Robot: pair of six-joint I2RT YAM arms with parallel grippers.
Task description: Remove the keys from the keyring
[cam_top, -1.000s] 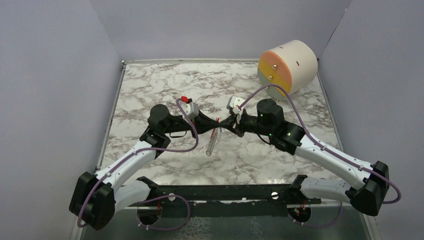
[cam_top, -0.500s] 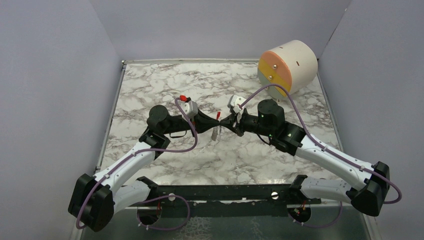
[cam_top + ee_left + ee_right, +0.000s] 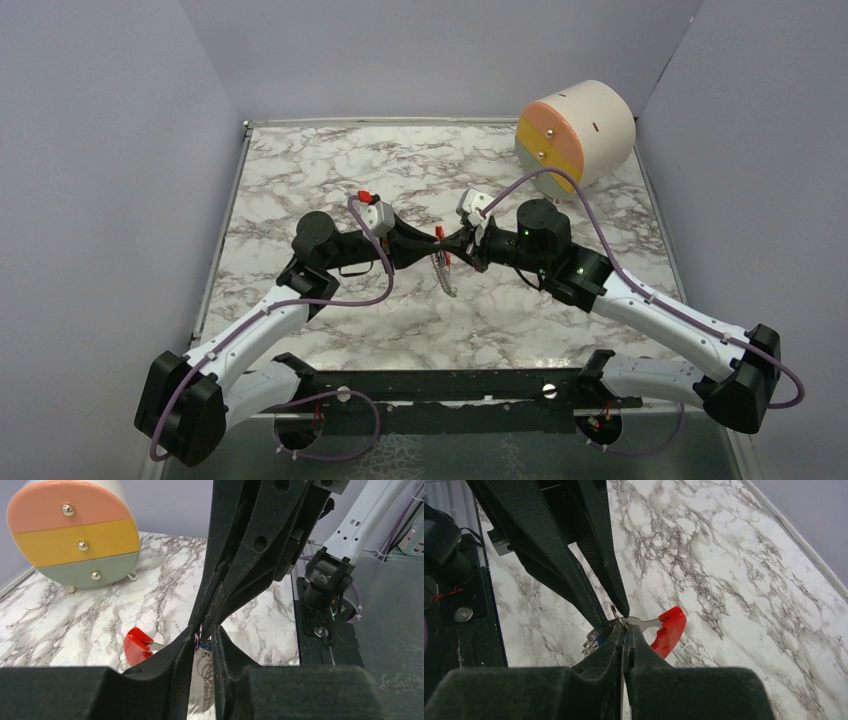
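My two grippers meet tip to tip above the middle of the marble table (image 3: 330,170). The left gripper (image 3: 432,244) is opening around the keyring (image 3: 445,272), whose grey coil hangs below the fingertips and curves right. Its red piece (image 3: 438,231) sticks out just behind the fingertips. In the left wrist view the coil (image 3: 204,666) shows between the left gripper's fingers (image 3: 175,655), the red piece (image 3: 136,646) to their left. The right gripper (image 3: 448,244) is shut on the key; a bit of blue (image 3: 600,639) and a thin metal blade show at its tips (image 3: 624,630), beside the red piece (image 3: 668,630).
A round cream drawer unit (image 3: 575,132) with pink, yellow and pale green fronts stands at the back right corner; it also shows in the left wrist view (image 3: 75,535). A black bar (image 3: 450,385) runs along the near edge between the arm bases. Grey walls enclose the table.
The grey coil hung long toward the lower left, bunched up short, and now hangs curving to the lower right. Both grippers stay together at the same spot.
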